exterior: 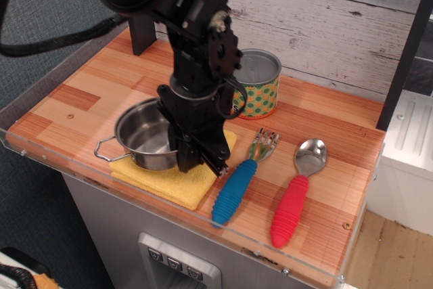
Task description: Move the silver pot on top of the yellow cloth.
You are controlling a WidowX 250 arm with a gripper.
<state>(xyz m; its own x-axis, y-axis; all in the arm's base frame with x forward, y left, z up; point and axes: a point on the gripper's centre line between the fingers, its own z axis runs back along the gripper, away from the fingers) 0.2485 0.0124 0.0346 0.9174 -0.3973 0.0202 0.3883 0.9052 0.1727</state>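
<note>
The silver pot [143, 135] is a shallow shiny steel pot with a wire loop handle showing at its left. It sits over the yellow cloth [177, 182], which lies near the front edge of the wooden counter. My black gripper [191, 159] reaches down onto the pot's right rim and looks shut on it; its fingertips are hard to make out against the black body. The arm hides the pot's right side and the middle of the cloth.
A metal can [257, 84] with green and orange dots stands just behind the arm. A blue-handled fork [237, 187] and a red-handled spoon [294, 201] lie to the right of the cloth. A clear rim [135, 202] edges the counter's front; a plank wall stands behind.
</note>
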